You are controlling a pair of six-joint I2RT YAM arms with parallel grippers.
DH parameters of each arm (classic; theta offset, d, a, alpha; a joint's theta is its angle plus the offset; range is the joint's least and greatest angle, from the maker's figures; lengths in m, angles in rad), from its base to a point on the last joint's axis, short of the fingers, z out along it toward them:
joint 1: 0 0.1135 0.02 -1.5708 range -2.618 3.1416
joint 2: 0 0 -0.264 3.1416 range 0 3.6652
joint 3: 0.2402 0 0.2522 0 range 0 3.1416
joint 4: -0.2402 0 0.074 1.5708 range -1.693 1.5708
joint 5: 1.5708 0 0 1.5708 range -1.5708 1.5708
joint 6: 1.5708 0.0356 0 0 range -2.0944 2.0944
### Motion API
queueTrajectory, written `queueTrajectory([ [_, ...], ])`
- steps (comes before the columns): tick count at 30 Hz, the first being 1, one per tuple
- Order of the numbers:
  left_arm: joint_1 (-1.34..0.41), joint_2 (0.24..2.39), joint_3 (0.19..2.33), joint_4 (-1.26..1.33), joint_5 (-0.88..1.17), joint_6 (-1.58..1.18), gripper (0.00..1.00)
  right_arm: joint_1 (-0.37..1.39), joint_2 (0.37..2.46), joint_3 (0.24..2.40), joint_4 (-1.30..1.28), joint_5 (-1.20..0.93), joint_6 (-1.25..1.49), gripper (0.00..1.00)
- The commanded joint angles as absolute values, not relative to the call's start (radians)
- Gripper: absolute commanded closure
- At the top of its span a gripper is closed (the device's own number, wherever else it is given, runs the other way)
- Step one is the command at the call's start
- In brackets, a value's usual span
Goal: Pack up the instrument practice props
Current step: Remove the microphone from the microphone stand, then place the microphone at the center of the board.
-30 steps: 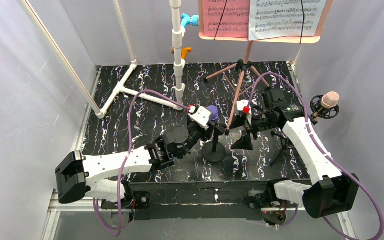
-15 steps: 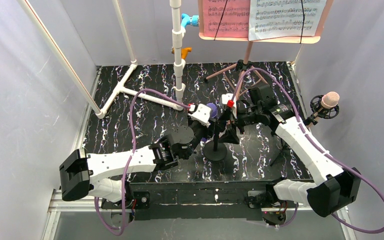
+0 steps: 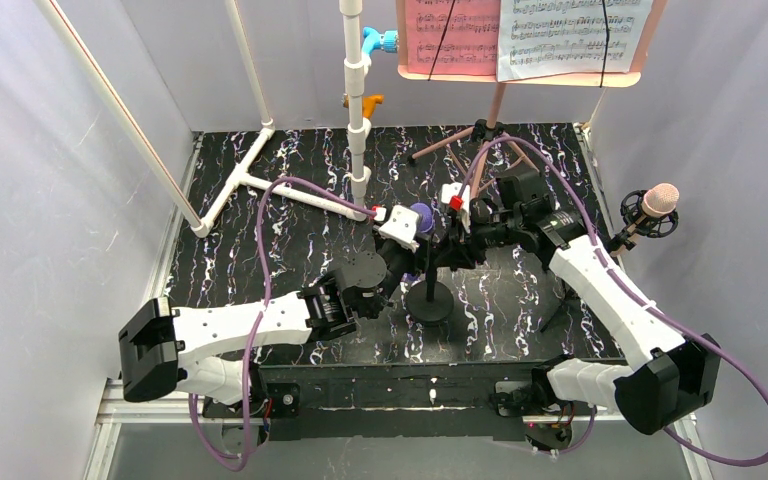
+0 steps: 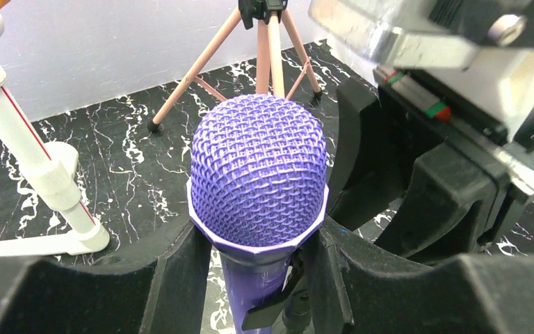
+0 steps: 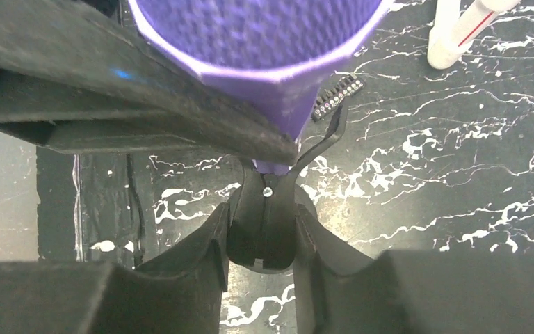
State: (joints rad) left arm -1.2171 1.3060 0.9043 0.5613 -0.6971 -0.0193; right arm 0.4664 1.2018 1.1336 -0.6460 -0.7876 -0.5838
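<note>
A purple microphone (image 3: 422, 216) with a mesh head (image 4: 259, 177) stands in a black clip (image 5: 262, 240) on a short black stand with a round base (image 3: 429, 302). My left gripper (image 4: 257, 278) is shut on the microphone's body just under the head. From the right, my right gripper (image 5: 262, 219) presses both sides of the black clip below it. The pink tripod music stand (image 3: 480, 140) is at the back, its desk (image 3: 520, 72) carrying pink and white sheet-music pages (image 3: 570, 35). A beige-pink microphone (image 3: 660, 200) sits on another black stand at the right.
A white pipe frame (image 3: 357, 100) with blue and orange fittings rises at the back centre, its foot (image 4: 59, 202) left of the microphone. A slanted white pipe (image 3: 120, 110) runs along the left wall. A small black comb-like clip (image 5: 337, 94) lies on the marbled black table (image 3: 260, 250).
My right arm swung left to the microphone stand and its jaws narrowed from wide open onto the black clip. The left gripper kept its hold on the purple microphone.
</note>
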Motion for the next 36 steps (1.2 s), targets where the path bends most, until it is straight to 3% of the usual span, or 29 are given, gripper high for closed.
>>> queueTrajectory([
  [1, -1.224, 1.250, 0.940, 0.617, -0.713, -0.031, 1.00, 0.470, 1.175, 1.113, -0.607, -0.759, -0.621, 0.87],
  [9, -1.229, 1.132, 0.871, 0.585, -0.712, 0.025, 1.00, 0.465, 1.161, 1.099, -0.605, -0.742, -0.623, 0.88],
  [14, -1.235, 1.021, 0.841, 0.481, -0.674, 0.010, 1.00, 0.461, 1.160, 1.084, -0.606, -0.756, -0.624, 0.80],
  [15, -1.236, 0.963, 0.839, 0.401, -0.655, 0.006, 1.00, 0.459, 1.160, 1.077, -0.603, -0.767, -0.621, 0.70],
  [25, -1.237, 0.858, 0.820, 0.175, -0.598, 0.006, 1.00, 0.431, 1.143, 1.071, -0.630, -0.826, -0.633, 0.19],
  [26, -1.237, 0.849, 0.817, 0.134, -0.592, 0.006, 1.00, 0.420, 1.133, 1.071, -0.649, -0.845, -0.647, 0.09],
  [29, -1.236, 0.849, 0.829, 0.081, -0.590, -0.037, 1.00, 0.407, 1.123, 1.067, -0.662, -0.862, -0.662, 0.02],
  [36, -1.236, 0.867, 0.856, -0.072, -0.593, -0.049, 1.00, 0.331, 1.079, 1.046, -0.737, -0.948, -0.759, 0.01],
])
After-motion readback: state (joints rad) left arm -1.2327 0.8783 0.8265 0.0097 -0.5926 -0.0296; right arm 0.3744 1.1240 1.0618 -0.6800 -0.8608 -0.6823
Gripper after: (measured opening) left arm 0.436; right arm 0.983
